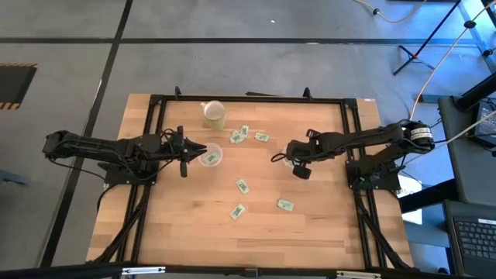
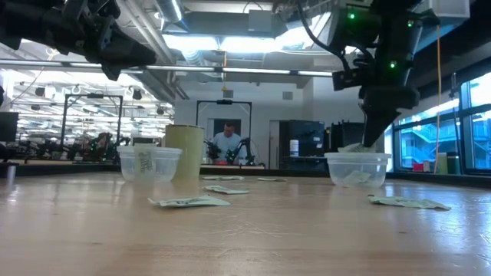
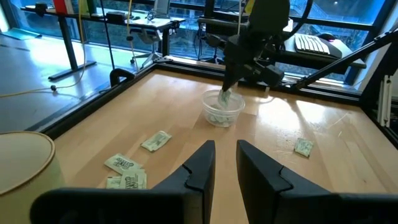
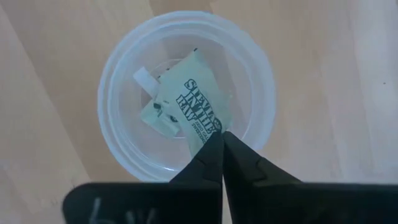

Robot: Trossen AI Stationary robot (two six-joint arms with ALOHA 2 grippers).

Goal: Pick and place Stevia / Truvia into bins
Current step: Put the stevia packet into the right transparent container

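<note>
Right of centre in the high view, the right gripper (image 1: 277, 157) hangs over a clear plastic cup (image 1: 291, 161). Its own wrist view shows the fingers pinched together on the corner of a Stevia packet (image 4: 186, 102), which dangles inside the cup's rim (image 4: 261, 81); a second packet appears to lie beneath it on the cup floor.

Left of centre, the left gripper (image 1: 203, 149) hangs well above the other clear cup (image 1: 211, 157), which already contains packets. Its fingers (image 3: 202, 167) stand slightly apart with nothing between them.

Loose packets remain on the table (image 1: 325, 225): a cluster (image 1: 246, 135) above centre, near the opaque cream cup (image 1: 214, 114), and three (image 1: 241, 186) scattered below centre.

Risks noted:
- The packet is held by one corner only (a thin grip). On release it may cling to a finger and be lifted back out.
- The fingertips are at rim level; any sideways travel before rising could tip or drag the light cup.
- The packet stands tilted, so if released too high it could catch the rim and fall outside.
</note>
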